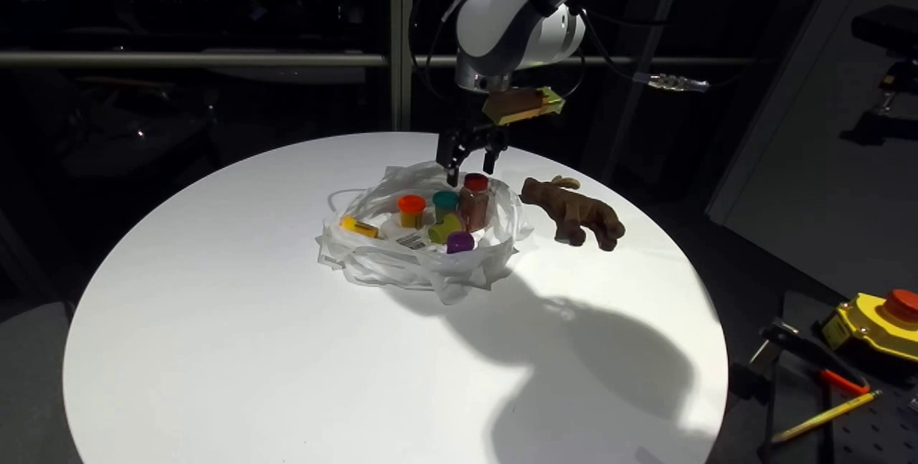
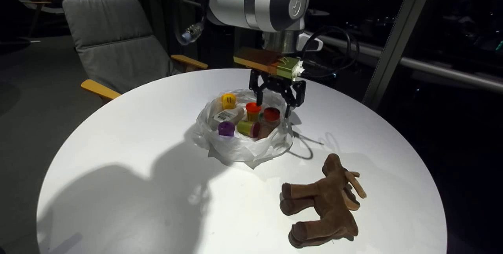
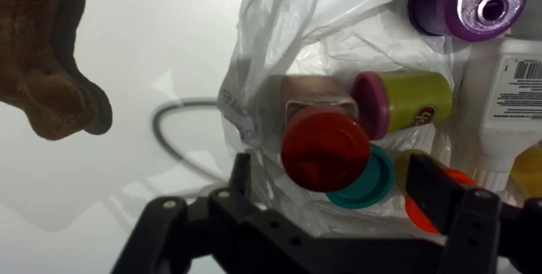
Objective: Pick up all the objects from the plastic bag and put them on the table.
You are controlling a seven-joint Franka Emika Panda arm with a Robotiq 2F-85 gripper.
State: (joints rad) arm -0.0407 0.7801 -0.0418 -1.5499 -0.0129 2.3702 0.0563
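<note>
Gripper [image 2: 273, 108] hung spread wide by the red-lidded jar [image 3: 325, 151], nothing held; clearance was hard to judge. Jar stood upright in the plastic bag [image 1: 445, 270], toward the far edge of the table [image 1: 251, 320] in both exterior views, among a white bottle [image 3: 504, 96], pink-lidded green tub [image 3: 404, 102], teal-lidded tub [image 1: 445, 203], orange-lidded tub [image 1: 412, 211], yellow tub [image 2: 228, 101] and purple sharpener [image 3: 468, 5]. Brown plush [image 1: 570, 206] lay near the right edge in an exterior view.

The red-lidded jar [image 3: 325, 149] is unobstructed above, but two tubs [image 3: 408, 100] and the bag [image 3: 273, 32] crowd it.
</note>
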